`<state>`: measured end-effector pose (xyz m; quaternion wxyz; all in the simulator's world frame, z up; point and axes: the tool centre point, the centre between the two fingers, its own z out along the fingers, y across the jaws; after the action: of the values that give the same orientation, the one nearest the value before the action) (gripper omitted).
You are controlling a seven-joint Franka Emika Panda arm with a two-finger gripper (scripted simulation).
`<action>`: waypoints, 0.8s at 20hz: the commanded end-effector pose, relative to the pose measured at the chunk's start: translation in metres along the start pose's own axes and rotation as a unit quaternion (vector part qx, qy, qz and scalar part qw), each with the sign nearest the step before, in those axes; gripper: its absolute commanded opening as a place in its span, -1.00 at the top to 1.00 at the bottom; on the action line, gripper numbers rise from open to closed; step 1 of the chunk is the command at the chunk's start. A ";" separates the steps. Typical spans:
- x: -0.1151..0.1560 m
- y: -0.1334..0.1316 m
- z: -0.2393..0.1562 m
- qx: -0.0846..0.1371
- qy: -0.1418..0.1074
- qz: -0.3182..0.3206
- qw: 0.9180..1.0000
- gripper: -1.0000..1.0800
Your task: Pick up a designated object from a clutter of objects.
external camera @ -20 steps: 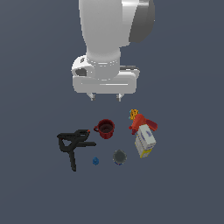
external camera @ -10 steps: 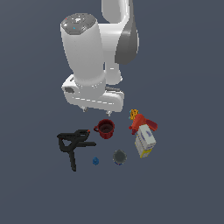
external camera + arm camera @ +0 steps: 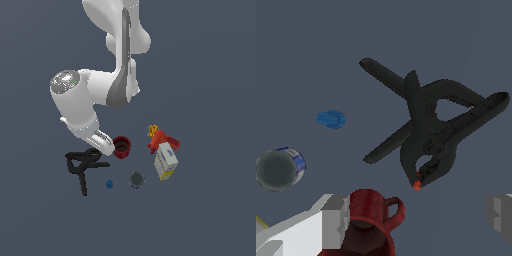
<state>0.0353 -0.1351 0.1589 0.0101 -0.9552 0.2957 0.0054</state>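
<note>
The pincer is spread, fingers wide apart, pinching nothing, low over the desk beside the red mug. The chunky clamp lies crossed with the slim clamp, touching it, at 9 o'clock from the mug in the exterior view. The small blue rounded piece and grey round thing sit at 6 o'clock, the white box at 3 o'clock.

Wrist view: we see both fingers in part; gripper cut by lower edge. Red mug cut by same edge, partly behind the left finger. Two black clamps overlap; we can separate outlines. Exterior view: fingertips hidden behind white hand; arm top cut off.
</note>
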 end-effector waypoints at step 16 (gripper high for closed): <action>0.025 0.046 0.062 -0.007 0.008 0.116 0.993 -0.92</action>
<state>0.0294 -0.1857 0.0971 0.0001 -0.9145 0.4046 0.0009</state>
